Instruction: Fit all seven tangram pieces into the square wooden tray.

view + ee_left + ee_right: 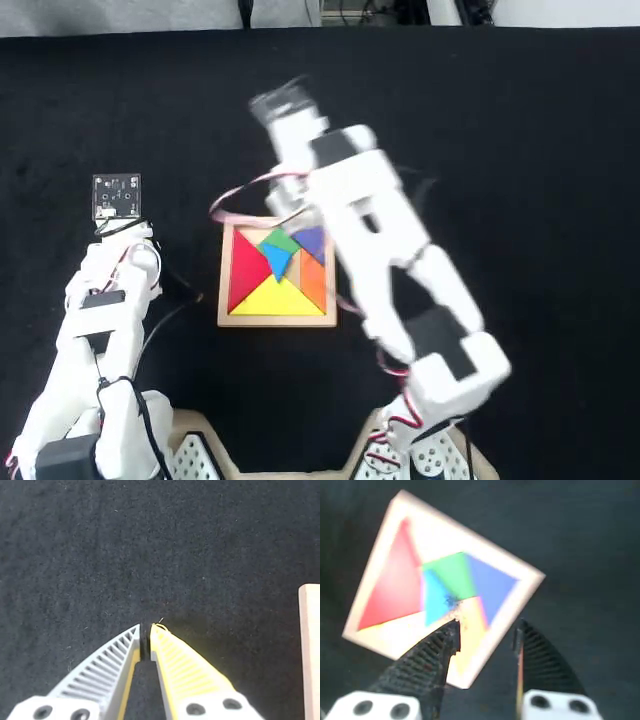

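The tray (278, 322) lay mid-table (500, 150), the coloured pieces (278, 295) inside it. The right arm (380, 230) hung over it, its jaws parted wide and empty, the tray just below and ahead of them. The left arm (105, 310) stood off to the tray's side, jaws closed on nothing.

The tray (277, 320) lies mid-counter (520, 130), with the tangram pieces (275, 300) in it, the light blue one askew over the green one. The left arm (100, 320) stands to the tray's left, and the left gripper (146, 626) hangs over bare counter near the tray's side. The right arm (390, 250) crosses above the tray's right side. The right gripper (487, 630) hangs above the tray's rim near a corner, one jaw over the pieces, the other beyond the rim.
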Motion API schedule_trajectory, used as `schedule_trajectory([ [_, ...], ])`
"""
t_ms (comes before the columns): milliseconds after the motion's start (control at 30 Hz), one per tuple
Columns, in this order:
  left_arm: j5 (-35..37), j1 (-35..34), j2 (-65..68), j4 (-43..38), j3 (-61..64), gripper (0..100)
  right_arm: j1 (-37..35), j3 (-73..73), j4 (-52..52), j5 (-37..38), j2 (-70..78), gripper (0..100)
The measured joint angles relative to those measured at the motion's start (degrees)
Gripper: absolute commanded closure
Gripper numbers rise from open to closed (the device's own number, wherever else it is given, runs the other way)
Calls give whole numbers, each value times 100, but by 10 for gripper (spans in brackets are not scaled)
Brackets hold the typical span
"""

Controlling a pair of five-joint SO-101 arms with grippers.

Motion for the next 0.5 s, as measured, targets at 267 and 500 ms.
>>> schedule_trajectory([
  [267, 0, 0, 0, 0, 0, 946, 870, 2277, -2734, 44, -246, 988],
  [500, 413, 440, -26, 457, -79, 861, 1055, 2857, -3991, 62, -246, 988],
])
